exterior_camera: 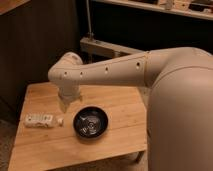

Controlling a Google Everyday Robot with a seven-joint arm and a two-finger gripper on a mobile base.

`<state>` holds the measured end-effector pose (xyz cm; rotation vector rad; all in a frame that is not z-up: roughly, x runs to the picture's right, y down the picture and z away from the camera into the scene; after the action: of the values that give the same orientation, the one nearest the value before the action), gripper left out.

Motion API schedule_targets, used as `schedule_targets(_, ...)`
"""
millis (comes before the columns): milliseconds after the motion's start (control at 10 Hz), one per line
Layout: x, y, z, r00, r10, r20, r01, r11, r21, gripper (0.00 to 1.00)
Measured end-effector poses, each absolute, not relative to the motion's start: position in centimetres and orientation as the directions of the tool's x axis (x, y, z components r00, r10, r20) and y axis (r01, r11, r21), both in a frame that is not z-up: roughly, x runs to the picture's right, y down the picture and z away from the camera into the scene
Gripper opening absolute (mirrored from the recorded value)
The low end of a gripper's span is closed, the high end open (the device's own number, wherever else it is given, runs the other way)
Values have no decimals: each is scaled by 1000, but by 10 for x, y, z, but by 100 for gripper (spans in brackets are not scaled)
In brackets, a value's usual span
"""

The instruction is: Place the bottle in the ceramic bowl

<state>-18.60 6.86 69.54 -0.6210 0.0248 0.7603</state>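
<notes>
The bottle (42,120) lies on its side near the left edge of the wooden table (120,107), its white cap pointing right toward the bowl. The ceramic bowl (90,122), glossy black with faint light rings inside, sits just right of it and holds nothing. My gripper (65,104) hangs from the arm's wrist above the table, between the bottle and the bowl and a little behind them, apart from both.
My large beige arm (165,85) reaches in from the right and fills the right side of the view. A dark wooden cabinet (35,45) stands behind the table. A metal frame (107,47) runs behind the arm.
</notes>
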Motion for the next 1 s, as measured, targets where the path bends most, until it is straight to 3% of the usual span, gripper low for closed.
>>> schedule_targets(400,-257,70,697,873,487,-35,-395,662,-637,65)
schedule_targets(1000,-260,71,696,884,467,-29,-376,672,-638,65)
